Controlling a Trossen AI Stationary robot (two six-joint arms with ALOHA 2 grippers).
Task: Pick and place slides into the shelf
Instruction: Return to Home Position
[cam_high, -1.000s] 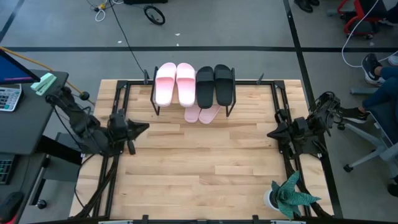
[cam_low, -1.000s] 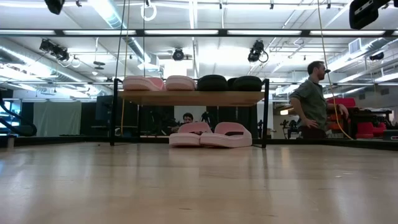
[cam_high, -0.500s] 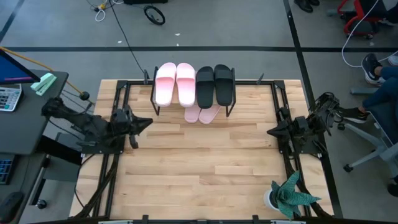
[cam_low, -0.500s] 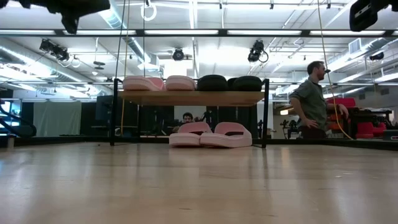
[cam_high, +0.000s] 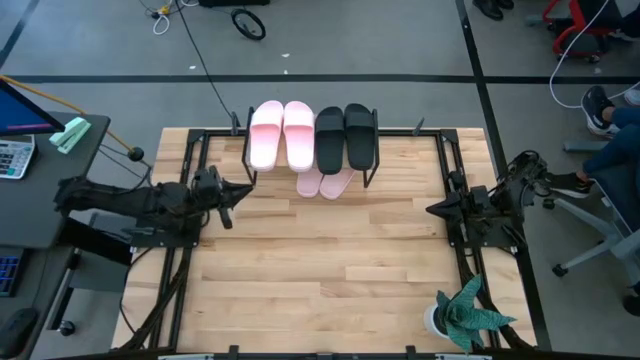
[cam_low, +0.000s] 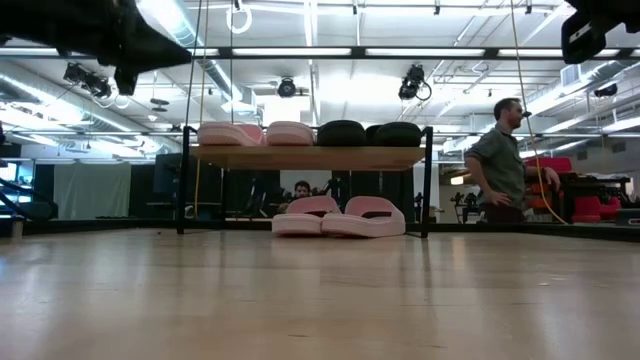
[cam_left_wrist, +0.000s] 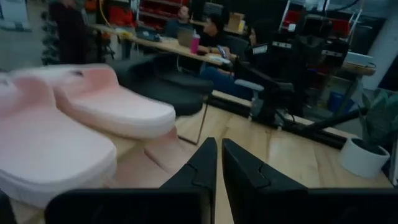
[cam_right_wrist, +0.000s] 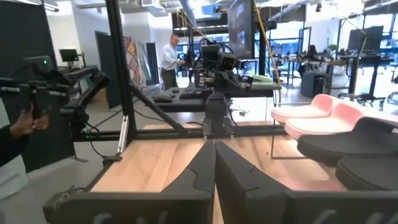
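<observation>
The shelf (cam_low: 310, 157) stands at the middle of the table's far edge. On its top board lie two pink slides (cam_high: 283, 135) and two black slides (cam_high: 345, 137), side by side. Two more pink slides (cam_high: 325, 183) rest soles down on the table under the shelf (cam_low: 340, 215). My left gripper (cam_high: 243, 188) hovers level at the table's left side, just off the shelf's left end, shut and empty (cam_left_wrist: 219, 155). My right gripper (cam_high: 430, 210) waits at the right side, shut and empty (cam_right_wrist: 214, 149).
A potted plant (cam_high: 462, 315) stands at the near right corner. Black frame rails (cam_high: 190, 160) run along both table sides. The wide middle of the tabletop (cam_high: 320, 260) is bare wood. A person (cam_low: 505, 160) stands in the room beyond the table.
My left arm has moved a little toward the table's middle and sunk, coming down into the low view's top left. Its gripper has swung a little toward the far edge and the shelf's left end, and remains empty. The slides have not moved.
</observation>
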